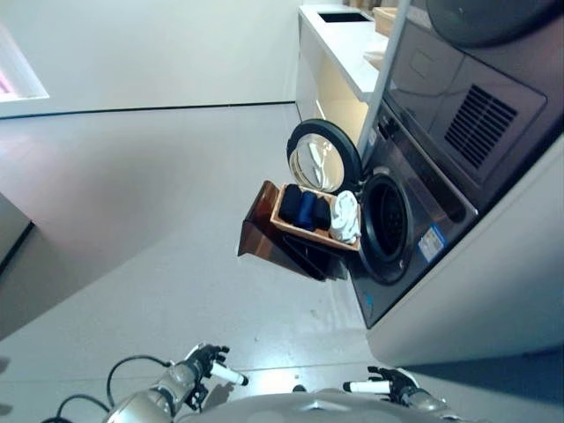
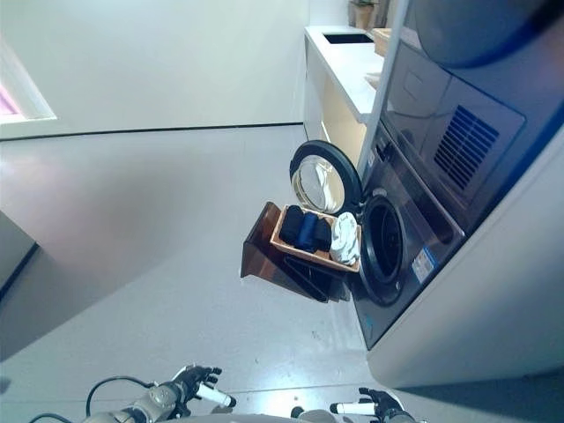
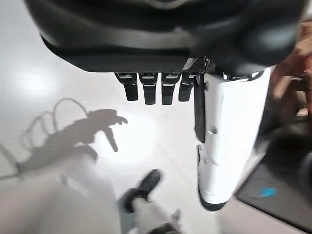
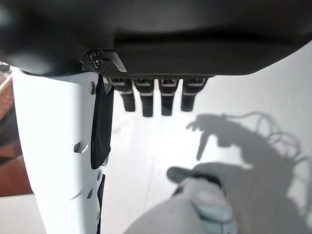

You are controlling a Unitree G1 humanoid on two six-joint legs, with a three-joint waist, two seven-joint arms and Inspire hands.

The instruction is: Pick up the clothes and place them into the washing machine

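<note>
The washing machine (image 1: 432, 167) stands at the right with its round door (image 1: 322, 159) swung open and the dark drum opening (image 1: 386, 220) showing. Right in front of the opening, a wooden tray (image 1: 284, 222) on a brown stand (image 1: 261, 231) holds dark blue clothes (image 1: 305, 209) and a white garment (image 1: 345, 216). My left hand (image 1: 206, 365) and right hand (image 1: 389, 384) hang low at the near edge, far from the tray. Both are open and hold nothing. In the wrist views, the left fingers (image 3: 152, 88) and right fingers (image 4: 157, 98) hang straight over bare floor.
A second machine (image 1: 480, 26) is stacked on top of the washer. A white counter (image 1: 339, 48) with a dark inset runs along the far wall beyond the door. Grey floor (image 1: 141, 220) stretches wide to the left of the stand.
</note>
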